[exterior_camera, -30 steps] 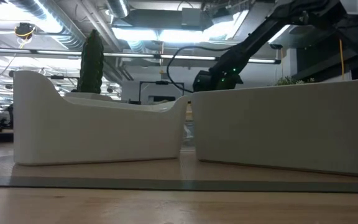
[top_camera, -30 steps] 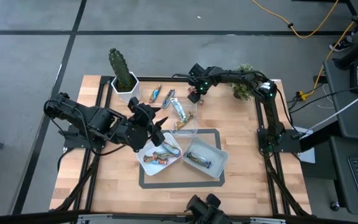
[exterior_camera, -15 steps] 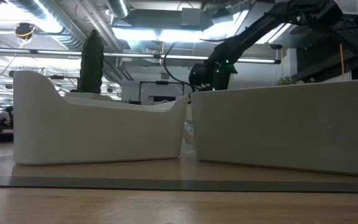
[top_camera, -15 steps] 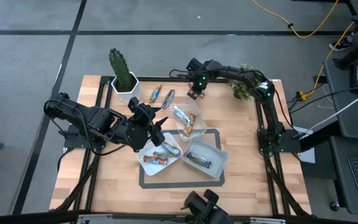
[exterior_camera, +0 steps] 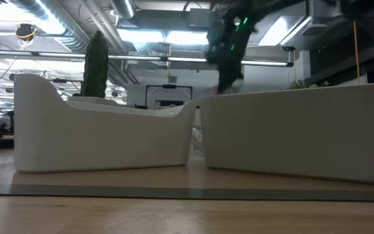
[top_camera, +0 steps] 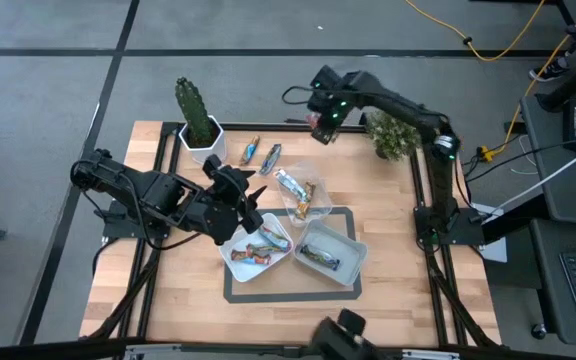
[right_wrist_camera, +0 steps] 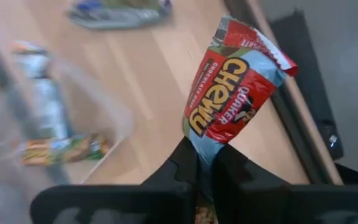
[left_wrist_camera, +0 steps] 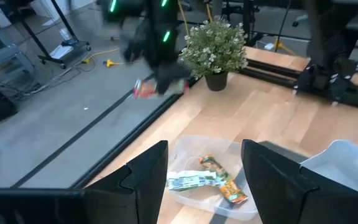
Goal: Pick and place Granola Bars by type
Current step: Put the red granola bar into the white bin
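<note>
My right gripper (top_camera: 320, 128) is raised over the table's far edge, shut on a red and light-blue granola bar (right_wrist_camera: 235, 93), which also shows in the left wrist view (left_wrist_camera: 145, 90). My left gripper (top_camera: 250, 200) is open and empty, between the clear tub (top_camera: 303, 195) and the white tub (top_camera: 258, 250). The clear tub holds a silver bar (top_camera: 288, 183) and a green-brown bar (top_camera: 304, 200). The white tub holds several bars; the grey tub (top_camera: 353, 260) holds a blue one (top_camera: 320, 260). Two bars (top_camera: 251, 150) (top_camera: 271, 155) lie flat on the table near the far edge. My right gripper pinches the bar's wrapper at one end (right_wrist_camera: 202, 146) between its two fingers (right_wrist_camera: 185, 163). The rest of the bar sticks out beyond the fingertips, lifted clear of the table.
A cactus in a white pot (top_camera: 196, 115) stands at the far left corner and a small green plant (top_camera: 393, 135) at the far right. The white and grey tubs stand on a mat with a dark border (top_camera: 230, 292) near the table's middle.
My right gripper has risen well above the table, carrying the red bar with it.
</note>
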